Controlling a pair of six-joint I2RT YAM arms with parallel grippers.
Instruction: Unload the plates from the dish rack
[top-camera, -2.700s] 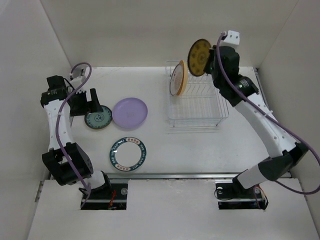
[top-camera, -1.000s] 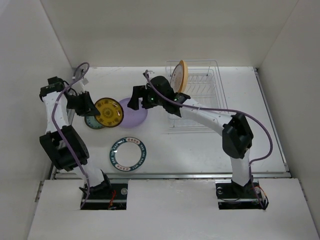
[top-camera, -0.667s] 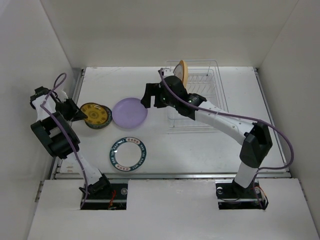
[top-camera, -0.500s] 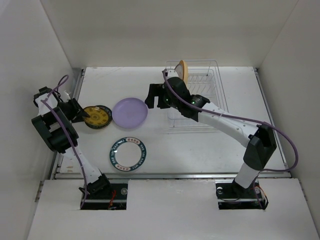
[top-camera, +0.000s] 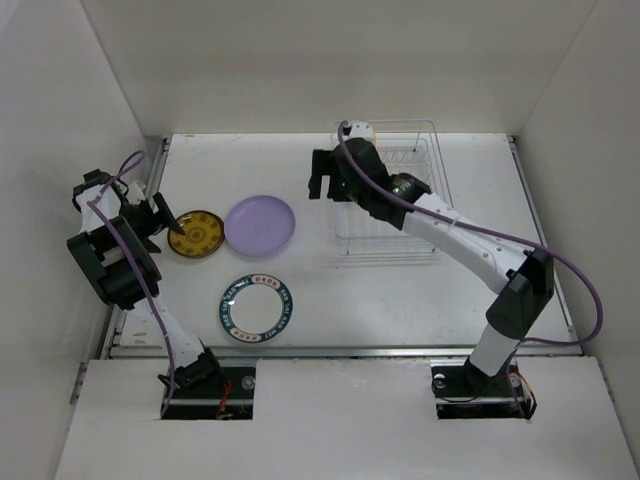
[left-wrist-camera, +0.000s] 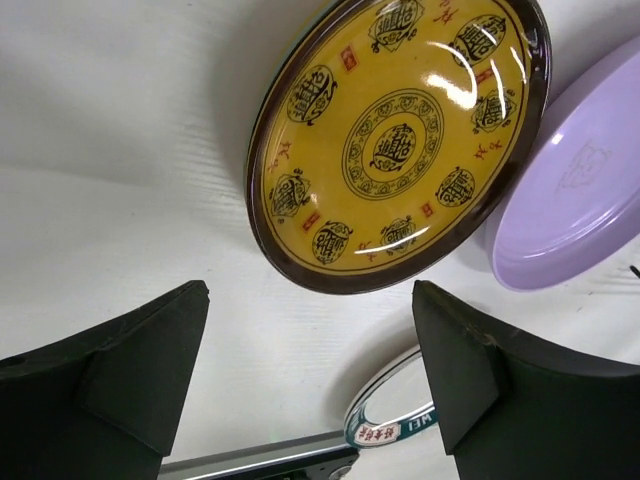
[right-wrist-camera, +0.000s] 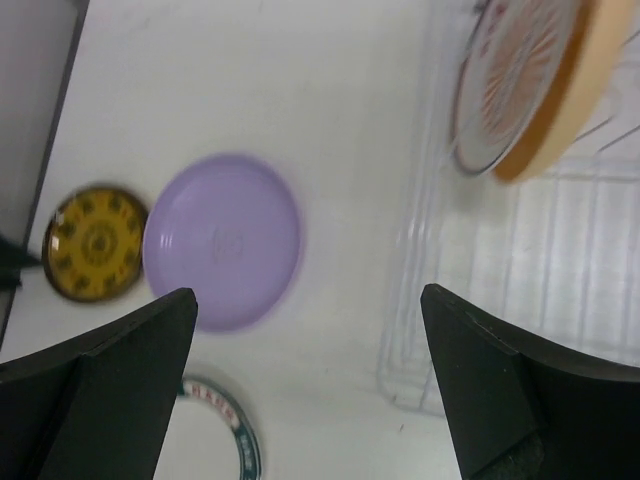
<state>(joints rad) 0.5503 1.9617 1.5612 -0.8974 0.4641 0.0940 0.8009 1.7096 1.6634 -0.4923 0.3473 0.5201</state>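
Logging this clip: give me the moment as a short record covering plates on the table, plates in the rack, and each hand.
On table: yellow patterned plate stacked on a dark green plate, lavender plate, teal-rimmed plate
In dish rack: white plate with orange centre, pale orange plate, both standing on edge
Left hand: open, empty, beside the yellow patterned plate
Right hand: open, empty, at the rack's left end

The round yellow-and-brown patterned plate (top-camera: 197, 232) was held high above the white wire dish rack (top-camera: 400, 215) by the right gripper (top-camera: 322, 186), then passed to the left gripper (left-wrist-camera: 310, 312). Now it lies stacked on a dark green plate, just beside the lavender plate (top-camera: 260, 224). The left gripper has let go and drawn back, jaws apart. The right arm has swung back to the rack's left end, jaws wide.
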